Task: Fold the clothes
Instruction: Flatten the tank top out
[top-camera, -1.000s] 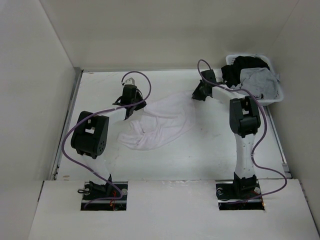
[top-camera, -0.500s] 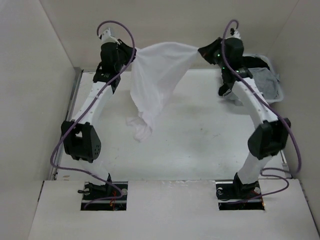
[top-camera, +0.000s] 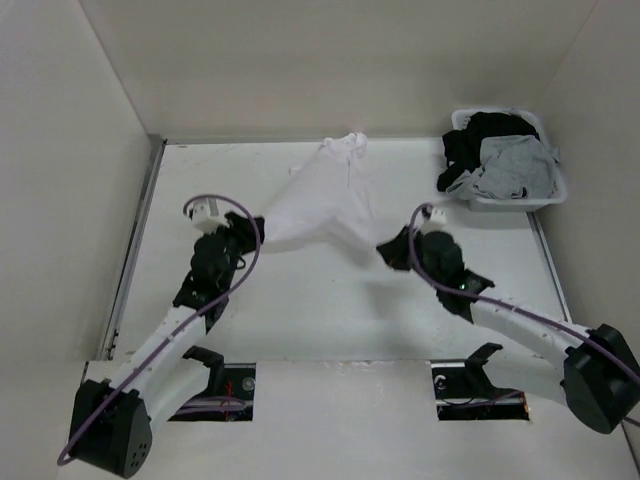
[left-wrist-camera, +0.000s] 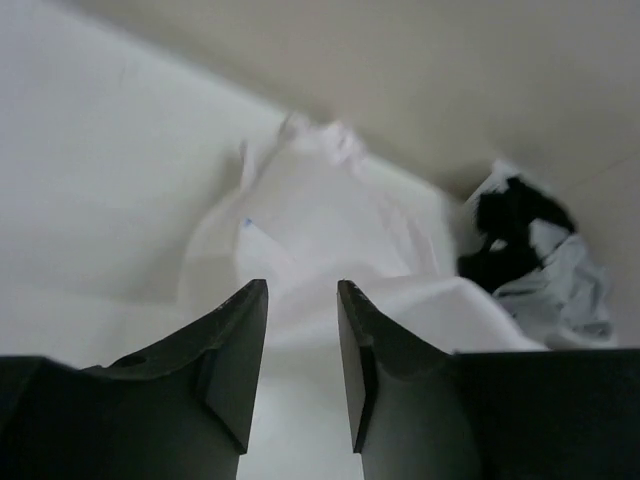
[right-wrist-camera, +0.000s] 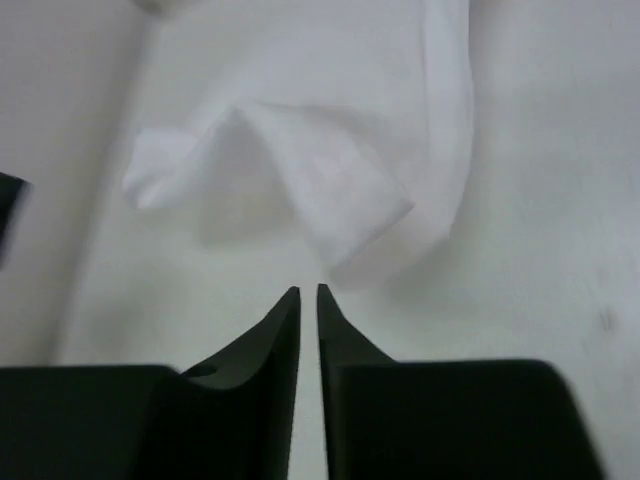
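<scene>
Reaching high above the white worktop (top-camera: 300, 330) from the near left, the left arm (top-camera: 175, 330) brings its pincer (left-wrist-camera: 300, 290) up to the near left corner of the white tank top (top-camera: 325, 195). The wrist view shows the two fingers standing moderately apart with nothing clamped between them, the cloth lying just beyond their tips. The tank top sits in the middle of the worktop between the two arms, spread in a rough triangle. Its broad edge faces the arms and it narrows to a bunched end close to the back wall. A shadow shows under the near edge, and the near right corner curls over in a soft fold. Just short of that fold hangs the right pincer (right-wrist-camera: 308, 292), its fingers drawn in to a narrow slit and gripping nothing, carried by the right arm (top-camera: 520, 325) stretched in from the near right. In the far right corner a pale basket (top-camera: 520, 203) holds a black garment (top-camera: 490, 130) and a light grey garment (top-camera: 515, 165), well apart from the tank top.
</scene>
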